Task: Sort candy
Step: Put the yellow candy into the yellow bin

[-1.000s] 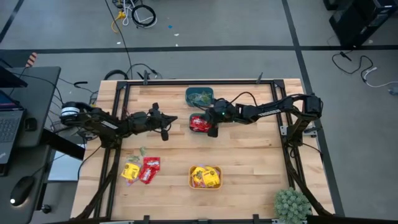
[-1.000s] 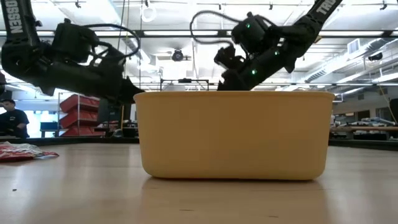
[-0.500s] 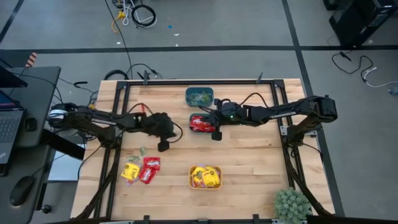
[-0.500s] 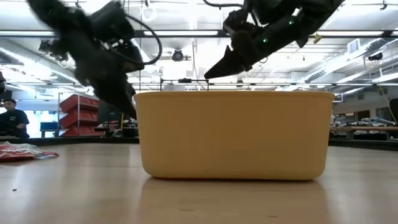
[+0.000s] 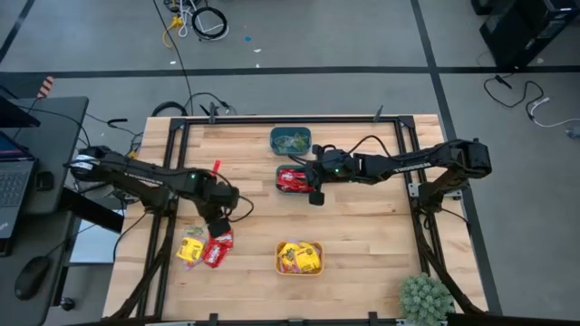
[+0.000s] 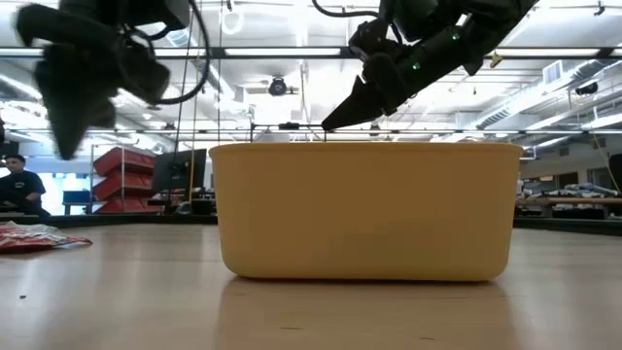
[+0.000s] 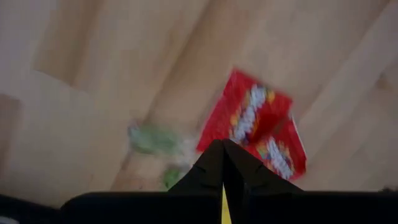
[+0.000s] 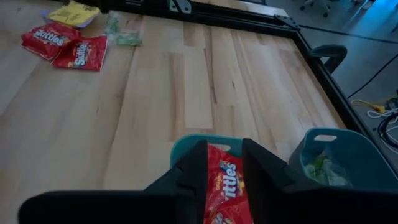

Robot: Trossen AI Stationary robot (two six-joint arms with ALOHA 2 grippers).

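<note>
Wooden table seen from overhead, three bins on it: a teal bin with pale green candy at upper centre of the frame, a second teal bin with red candy just below it, and an orange bin with yellow candy at lower centre. Loose candy sits at lower left of the table: red Skittles packets, yellow packets just beside them, and a tiny green piece above. Left gripper is over that loose pile, right above the red packets; in its wrist view the fingers are clenched together to a point with nothing between them, red packets and blurred green pieces underneath. Right gripper is at the lower right edge of the red-candy bin; in its wrist view the fingers stand apart either side of a red Skittles packet over the teal bin rim, and I can't tell whether they grip it or have let go. In the low view the orange bin wall fills the centre, red candy at far left, a person at the left edge in the background.
</note>
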